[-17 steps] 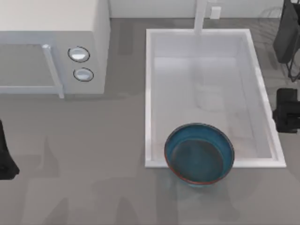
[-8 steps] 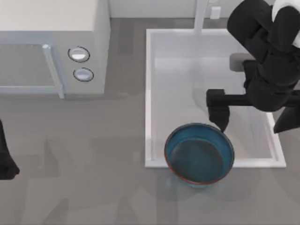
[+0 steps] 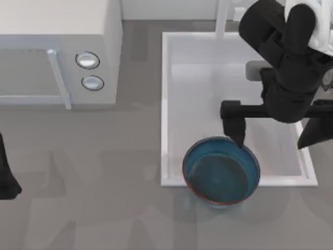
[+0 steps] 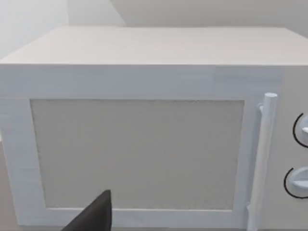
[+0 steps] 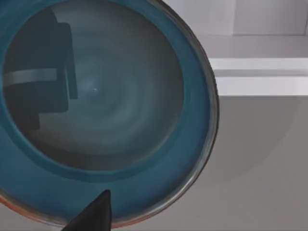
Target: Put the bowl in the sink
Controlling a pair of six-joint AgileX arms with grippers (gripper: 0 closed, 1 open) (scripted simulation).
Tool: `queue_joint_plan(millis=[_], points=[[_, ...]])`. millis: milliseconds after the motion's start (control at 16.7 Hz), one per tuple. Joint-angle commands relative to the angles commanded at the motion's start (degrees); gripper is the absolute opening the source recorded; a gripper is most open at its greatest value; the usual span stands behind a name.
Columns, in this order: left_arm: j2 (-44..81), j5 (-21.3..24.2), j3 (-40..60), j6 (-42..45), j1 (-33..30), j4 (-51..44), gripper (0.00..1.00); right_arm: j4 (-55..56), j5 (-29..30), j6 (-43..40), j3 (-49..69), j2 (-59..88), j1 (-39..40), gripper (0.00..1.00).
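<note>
One right claw (image 3: 235, 136) is edging down onto the twelve-o'clock rim of the round teal-blue glazed bowl (image 3: 221, 172) straddling the white rectangular sink's (image 3: 165, 104) near edge; I cannot tell its opening.

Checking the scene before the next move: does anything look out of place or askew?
Yes: the bowl straddles the sink's near rim, partly over the counter instead of inside. The right gripper is at its far edge.
</note>
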Motion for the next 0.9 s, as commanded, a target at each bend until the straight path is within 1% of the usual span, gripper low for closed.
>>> queue_joint_plan(millis=[120, 240, 600, 720, 900], points=[[0.0, 0.0, 0.0, 0.0, 0.0, 0.0, 1.0, 0.91, 0.01, -0.04, -0.82, 0.3, 0.07, 1.0], [0.0, 0.0, 0.0, 0.0, 0.0, 0.0, 1.0, 4.09, 0.03, -0.05, -3.35, 1.16, 0.15, 1.0], [0.0, 0.0, 0.0, 0.0, 0.0, 0.0, 1.0, 19.44, 0.05, 0.26, -13.82, 5.38, 0.4, 1.0], [0.0, 0.0, 0.0, 0.0, 0.0, 0.0, 1.0, 21.48, 0.06, 0.34, -15.53, 6.09, 0.46, 1.0], [0.0, 0.0, 0.0, 0.0, 0.0, 0.0, 1.0, 21.61, 0.06, 0.34, -15.64, 6.12, 0.47, 1.0]])
